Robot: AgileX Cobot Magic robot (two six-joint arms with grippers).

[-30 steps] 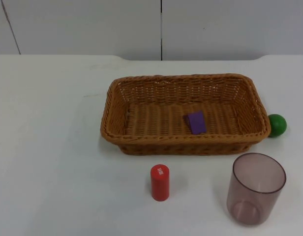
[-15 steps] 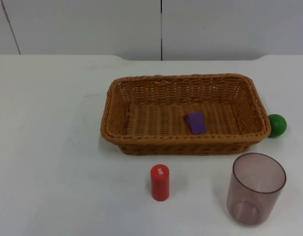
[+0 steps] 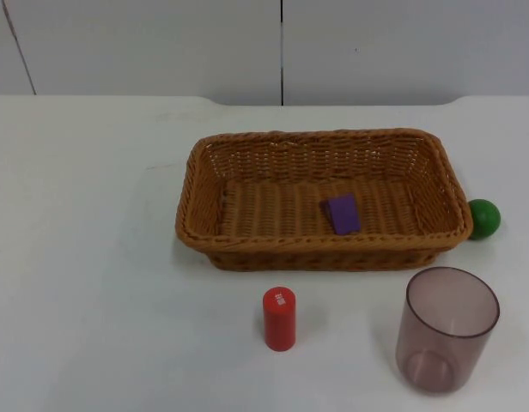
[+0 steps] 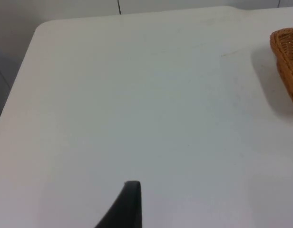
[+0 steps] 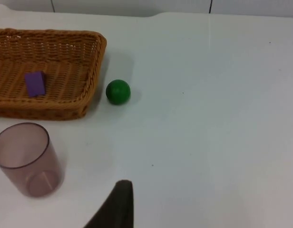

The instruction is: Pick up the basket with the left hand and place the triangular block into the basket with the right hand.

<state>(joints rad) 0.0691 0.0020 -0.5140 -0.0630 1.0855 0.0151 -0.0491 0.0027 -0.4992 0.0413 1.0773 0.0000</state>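
Note:
A brown wicker basket (image 3: 316,243) stands on the white table, a little right of centre. A purple wedge-shaped block (image 3: 343,214) lies flat on its floor, toward the right end. The right wrist view looks at the basket's (image 5: 96,57) right end with the purple block (image 5: 35,83) inside, and my right gripper (image 5: 119,204) hangs well back from it, over the right side of the table. My left gripper (image 4: 129,205) waits over the table's left part, with the basket's rim (image 4: 287,57) far off. Neither gripper touches anything.
A green ball (image 3: 483,218) lies just off the basket's right end, also in the right wrist view (image 5: 118,91). A red cylinder (image 3: 279,318) stands in front of the basket. A translucent purple cup (image 3: 449,329) stands at the front right.

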